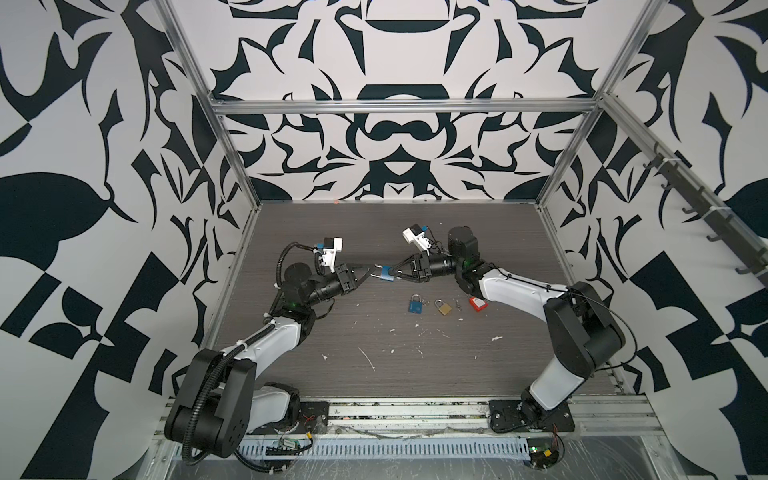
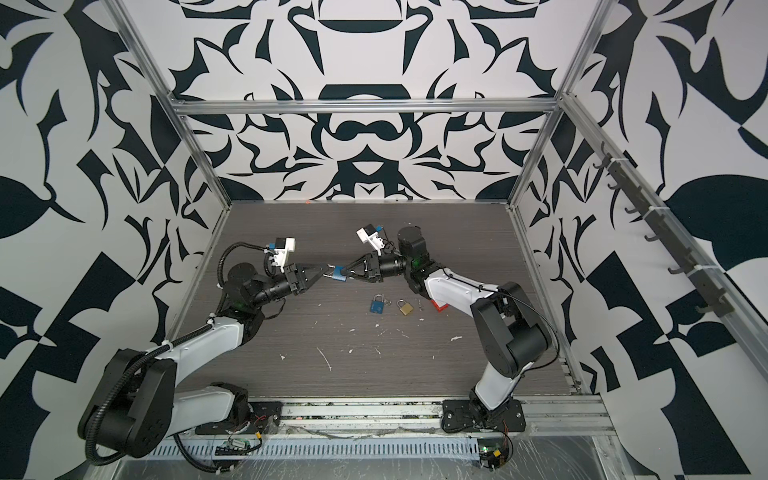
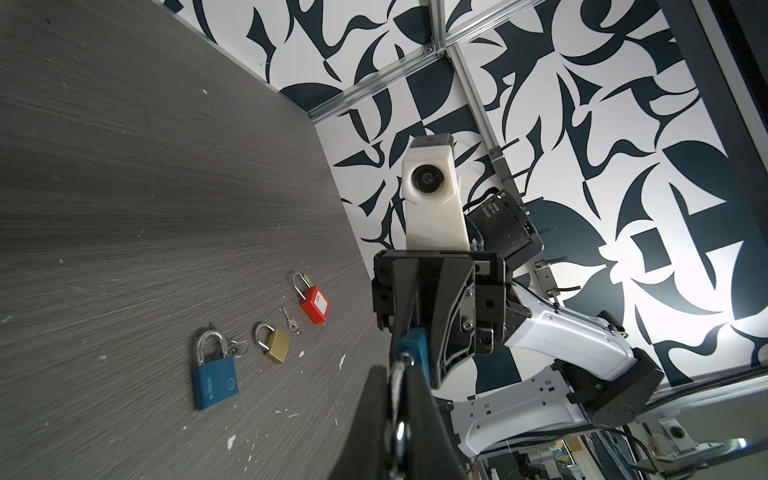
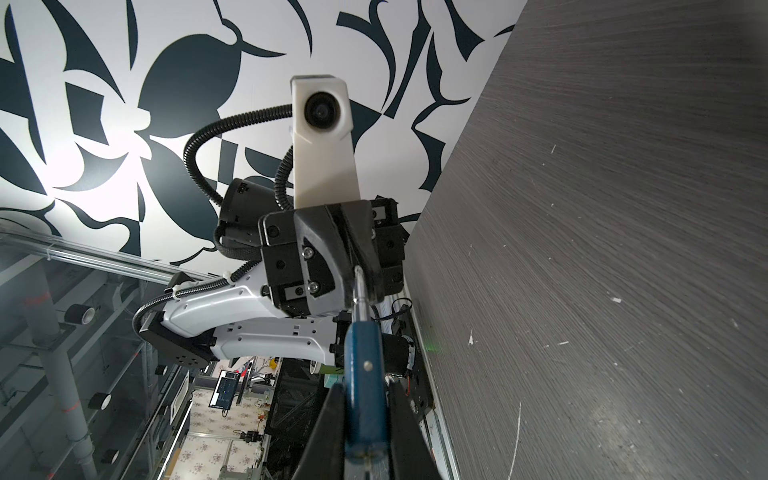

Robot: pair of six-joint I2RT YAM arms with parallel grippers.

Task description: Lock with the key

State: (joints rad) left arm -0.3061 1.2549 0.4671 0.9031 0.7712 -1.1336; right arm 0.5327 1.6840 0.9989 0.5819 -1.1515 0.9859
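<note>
The right gripper (image 1: 397, 273) is clamping the body of a small blue metal padlock (image 1: 386, 275) in the air above the grey wood-grain worktop (image 1: 374, 353), reaching in from its 3 o'clock side. The left gripper (image 1: 373, 269), at its 9 o'clock side, is pinching that padlock's silver shackle (image 4: 358, 291). Toward 5 o'clock, a larger blue padlock (image 1: 414, 306) with ringed keys (image 3: 237, 347), a brass padlock (image 1: 443, 308), a loose silver key (image 3: 291, 322) and a red padlock (image 1: 478, 303) are lying in a row.
</note>
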